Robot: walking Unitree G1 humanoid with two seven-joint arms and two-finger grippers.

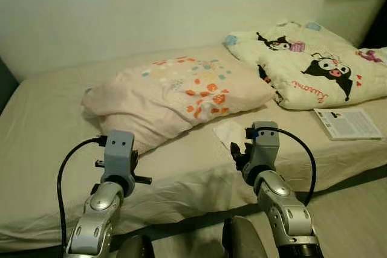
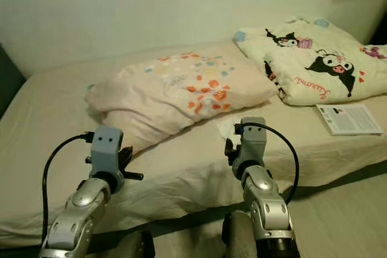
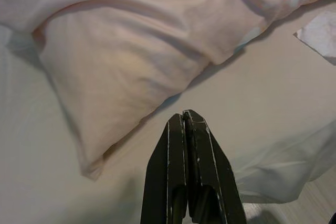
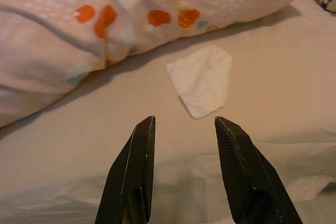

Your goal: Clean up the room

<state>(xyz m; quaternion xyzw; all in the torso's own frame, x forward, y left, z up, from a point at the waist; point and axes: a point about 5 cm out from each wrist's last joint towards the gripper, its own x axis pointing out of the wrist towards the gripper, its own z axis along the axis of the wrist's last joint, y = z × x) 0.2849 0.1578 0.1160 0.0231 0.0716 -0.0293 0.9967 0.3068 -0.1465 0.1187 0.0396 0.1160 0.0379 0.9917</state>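
A white crumpled tissue (image 4: 202, 80) lies flat on the beige bed sheet (image 1: 48, 125), just in front of a pink pillow (image 1: 175, 98) with orange flower prints. My right gripper (image 4: 184, 121) is open and hovers over the sheet a short way before the tissue, with nothing between its fingers. At the bed's front edge, by the pillow's near corner (image 3: 105, 145), my left gripper (image 3: 185, 115) is shut and empty. A thin booklet (image 1: 346, 122) rests on the sheet at the right.
A folded cream blanket (image 1: 314, 64) with black cartoon figures lies at the back right of the bed. A pale wall (image 1: 151, 10) runs behind the bed. Light floor (image 1: 351, 209) shows beside the bed's front edge at the right.
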